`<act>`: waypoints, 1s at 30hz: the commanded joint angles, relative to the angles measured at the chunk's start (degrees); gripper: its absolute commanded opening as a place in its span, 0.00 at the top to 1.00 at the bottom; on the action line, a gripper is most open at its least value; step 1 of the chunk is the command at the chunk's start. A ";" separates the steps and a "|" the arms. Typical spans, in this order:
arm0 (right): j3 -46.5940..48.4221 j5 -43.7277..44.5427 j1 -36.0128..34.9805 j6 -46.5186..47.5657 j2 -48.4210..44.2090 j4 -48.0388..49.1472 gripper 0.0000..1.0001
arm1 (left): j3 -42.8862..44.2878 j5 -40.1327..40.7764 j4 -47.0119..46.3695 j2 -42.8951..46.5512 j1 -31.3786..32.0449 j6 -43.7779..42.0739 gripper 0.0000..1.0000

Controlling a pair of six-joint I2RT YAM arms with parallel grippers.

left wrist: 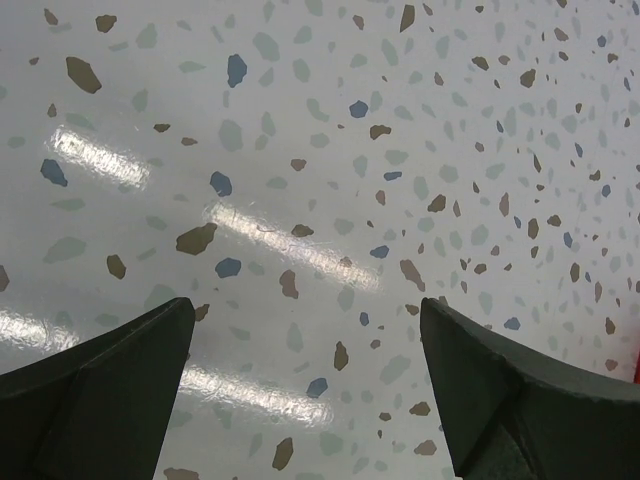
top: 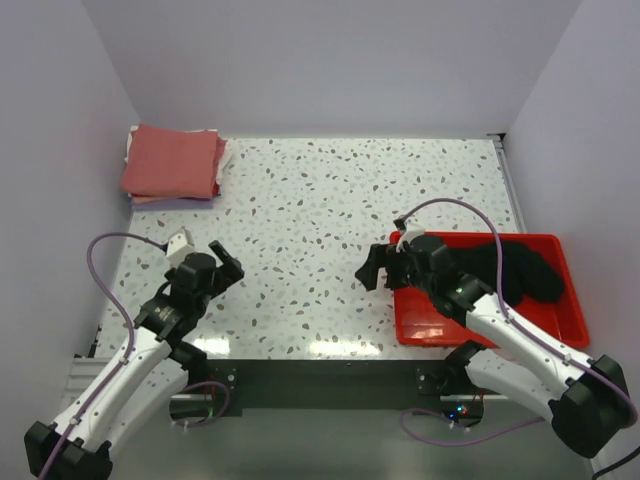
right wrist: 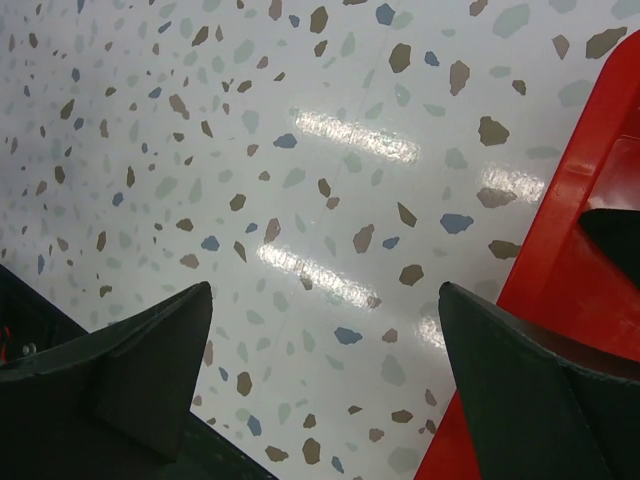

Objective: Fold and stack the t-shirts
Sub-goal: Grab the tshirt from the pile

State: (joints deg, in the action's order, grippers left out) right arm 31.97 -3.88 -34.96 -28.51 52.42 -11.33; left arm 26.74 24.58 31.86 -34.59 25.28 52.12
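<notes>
no writing, label, brand or number can be read in any of the views. the stack of folded t-shirts (top: 172, 162) in the far left corner of the worktop (top: 320, 200) shows too small from above to tell whether any print is on the cloth.

Bench (top: 330, 190) is white terrazzo with brown, blue and grey flecks. Bright red tray (top: 413, 327), a black t-shirt (top: 527, 266), a salmon-red t-shirt (top: 172, 160).

Red tray (top: 422, 322) at right near edge; speckled table (top: 320, 200) beneath it.
</notes>
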 commanded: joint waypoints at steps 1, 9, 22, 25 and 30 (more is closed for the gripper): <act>2.49 2.91 -0.02 -1.27 0.13 1.93 0.01 | 1.12 2.32 -0.04 0.14 0.39 1.76 0.00; 10.02 14.76 0.07 -1.63 3.29 -8.07 0.01 | 1.82 3.46 1.19 0.57 0.30 2.81 0.00; 17.43 36.40 15.52 -5.24 3.39 -26.89 0.01 | 3.84 1.88 1.98 -0.92 0.30 2.29 0.00; 17.69 36.39 22.64 -3.13 4.70 -27.42 0.01 | 3.93 1.96 1.72 -1.27 0.30 1.85 0.00; 18.48 35.27 36.85 -2.43 9.00 -27.08 0.01 | 3.31 0.91 0.05 -2.94 0.30 0.79 0.00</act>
State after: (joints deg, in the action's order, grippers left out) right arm 48.01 30.48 -4.97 -31.81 59.09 -37.01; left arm 28.51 25.71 33.93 -36.71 25.28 54.19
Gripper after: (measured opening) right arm 0.987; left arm 0.997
